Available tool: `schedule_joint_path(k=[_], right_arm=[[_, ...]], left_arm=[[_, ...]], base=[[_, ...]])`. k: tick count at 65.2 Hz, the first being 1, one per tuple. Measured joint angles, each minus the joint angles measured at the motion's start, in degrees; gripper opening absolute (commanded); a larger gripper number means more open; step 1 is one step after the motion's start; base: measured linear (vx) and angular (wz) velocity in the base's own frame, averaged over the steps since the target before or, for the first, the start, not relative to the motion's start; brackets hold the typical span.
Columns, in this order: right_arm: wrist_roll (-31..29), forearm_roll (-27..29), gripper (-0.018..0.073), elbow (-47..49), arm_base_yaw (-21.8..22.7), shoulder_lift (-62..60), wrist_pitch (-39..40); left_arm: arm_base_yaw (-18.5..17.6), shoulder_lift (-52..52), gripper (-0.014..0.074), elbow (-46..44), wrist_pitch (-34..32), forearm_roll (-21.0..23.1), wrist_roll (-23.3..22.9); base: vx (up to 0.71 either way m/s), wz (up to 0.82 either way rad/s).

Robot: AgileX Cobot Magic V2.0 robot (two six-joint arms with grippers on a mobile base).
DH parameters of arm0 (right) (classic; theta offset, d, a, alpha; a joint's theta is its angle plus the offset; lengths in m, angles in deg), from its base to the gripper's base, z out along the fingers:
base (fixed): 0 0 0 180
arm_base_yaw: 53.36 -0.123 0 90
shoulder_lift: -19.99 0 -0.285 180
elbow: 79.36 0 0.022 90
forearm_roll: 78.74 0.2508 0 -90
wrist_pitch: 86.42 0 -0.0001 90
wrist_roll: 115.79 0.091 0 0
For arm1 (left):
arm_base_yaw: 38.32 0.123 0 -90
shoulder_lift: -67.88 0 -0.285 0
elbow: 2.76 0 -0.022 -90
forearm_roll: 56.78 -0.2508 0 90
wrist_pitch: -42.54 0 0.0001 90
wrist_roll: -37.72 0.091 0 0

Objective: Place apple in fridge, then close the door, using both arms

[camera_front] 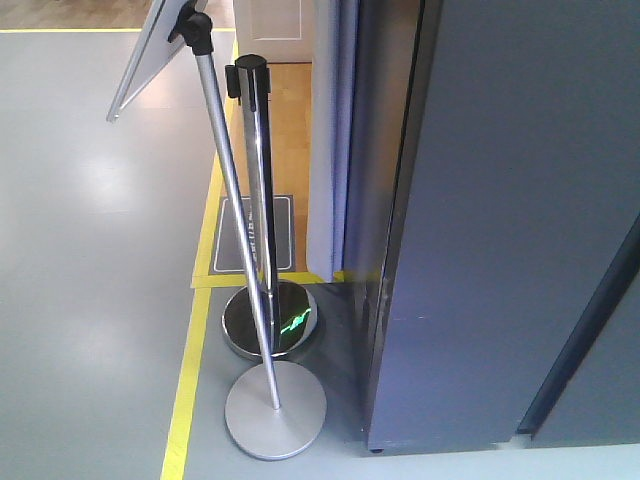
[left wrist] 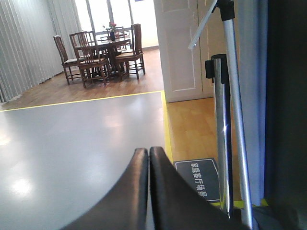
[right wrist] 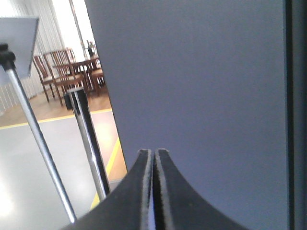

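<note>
The fridge (camera_front: 500, 200) fills the right of the front view as a tall dark grey body; none of its white inside shows. A dark slanted seam sets off a second grey panel (camera_front: 600, 400) at the lower right, and I cannot tell whether that is the door. The apple is out of view in every frame. My left gripper (left wrist: 148, 150) is shut with nothing between its fingers, over the grey floor left of the fridge. My right gripper (right wrist: 154, 151) is shut and empty, close in front of the fridge's grey face (right wrist: 201, 72).
A chrome belt post (camera_front: 255, 180) and a slanted sign stand (camera_front: 235, 230) with a round base (camera_front: 275, 408) stand just left of the fridge. Yellow floor tape (camera_front: 185, 400) and a dark floor plaque (camera_front: 252, 235) lie there. A dining table with chairs (left wrist: 98, 52) is far back.
</note>
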Motion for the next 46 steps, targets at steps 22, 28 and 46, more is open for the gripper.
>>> schedule_joint_path(k=[22,28,46], right_arm=[[-0.5,-0.1,-0.0005,-0.1,0.0,0.0,0.6],[-0.5,-0.1,-0.0005,-0.1,0.0,0.0,0.6],[-0.5,-0.1,-0.0005,-0.1,0.0,0.0,0.6]], left_arm=[[0.0,0.0,-0.0005,0.0,0.0,0.0,0.0],[0.0,0.0,-0.0005,0.0,0.0,0.0,0.0],[0.0,0.0,-0.0005,0.0,0.0,0.0,0.0]], base=[[0.0,0.0],[0.0,0.0],[0.0,0.0]])
